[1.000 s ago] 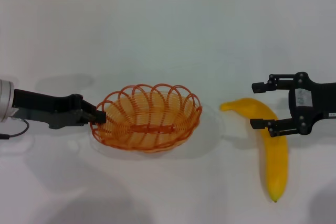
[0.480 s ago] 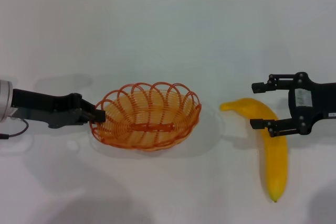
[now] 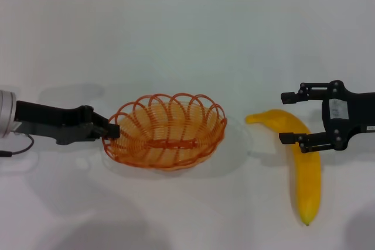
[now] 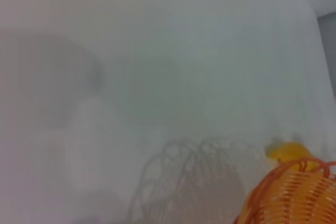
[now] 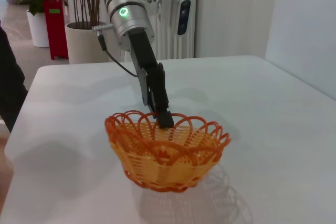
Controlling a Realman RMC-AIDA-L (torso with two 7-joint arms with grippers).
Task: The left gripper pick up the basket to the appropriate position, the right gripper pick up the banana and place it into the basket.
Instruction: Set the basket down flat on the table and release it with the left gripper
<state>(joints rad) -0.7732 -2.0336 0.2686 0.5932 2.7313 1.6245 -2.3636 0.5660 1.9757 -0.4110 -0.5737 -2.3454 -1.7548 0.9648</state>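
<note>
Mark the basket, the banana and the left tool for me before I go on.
basket (image 3: pixel 166 136): head view, woven floor inside the looped rim.
banana (image 3: pixel 307 182): head view, middle of the long lower stretch.
left tool (image 5: pixel 165 118): right wrist view, black tip at the basket's far rim.

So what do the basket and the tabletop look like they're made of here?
The basket looks like orange wire or thin coated rod: open loops along the rim, tighter rings below, light showing through. It could equally be plastic cord. The tabletop appears to be a smooth, matte white laminate or similar, with soft shadows and no grain. The left gripper holds the basket's rim; the right gripper is open over the banana.
</note>
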